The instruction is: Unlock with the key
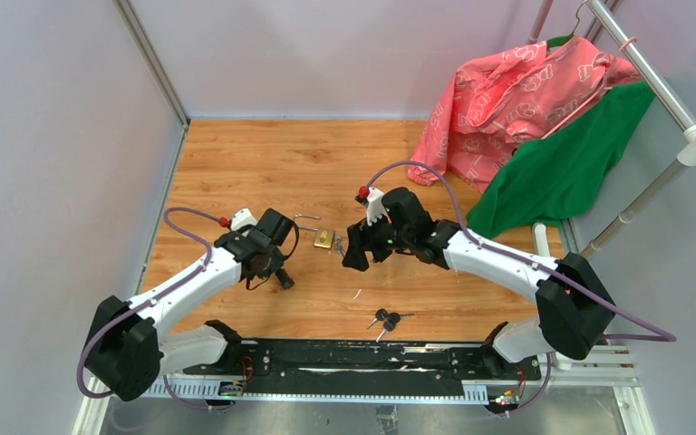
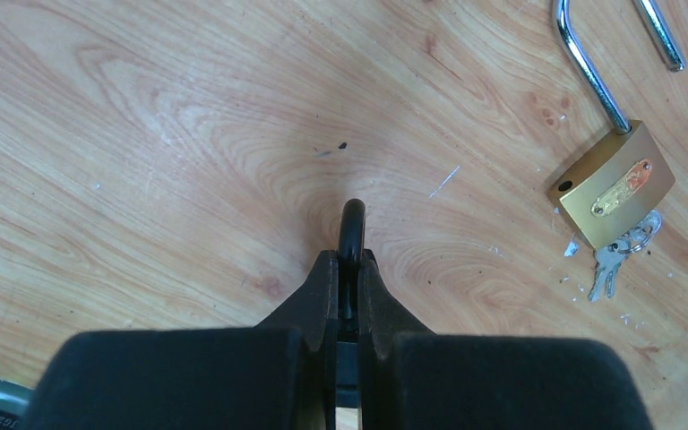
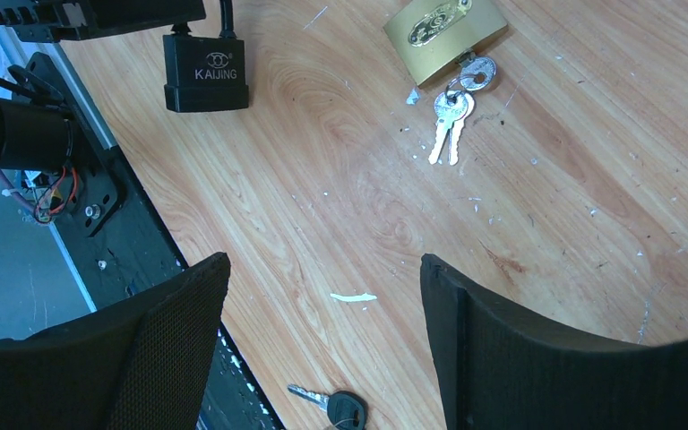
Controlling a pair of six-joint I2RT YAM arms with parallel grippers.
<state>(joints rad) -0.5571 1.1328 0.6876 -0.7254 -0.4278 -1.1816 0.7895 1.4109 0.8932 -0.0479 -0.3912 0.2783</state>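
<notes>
Our left hand [image 2: 349, 269] pinches the black padlock [image 3: 206, 73] by its shackle, our right hand [image 3: 322, 278] gapes empty; the black-headed keys [image 1: 386, 319], lying flat, may skid across the bench [image 1: 263, 163].

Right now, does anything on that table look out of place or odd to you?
Yes. The brass padlock lies with its shackle swung open and a bunch of keys at its base. Pink and green clothes slump off a rail onto the table's far right corner. A white sliver and small flecks litter the wood.
</notes>
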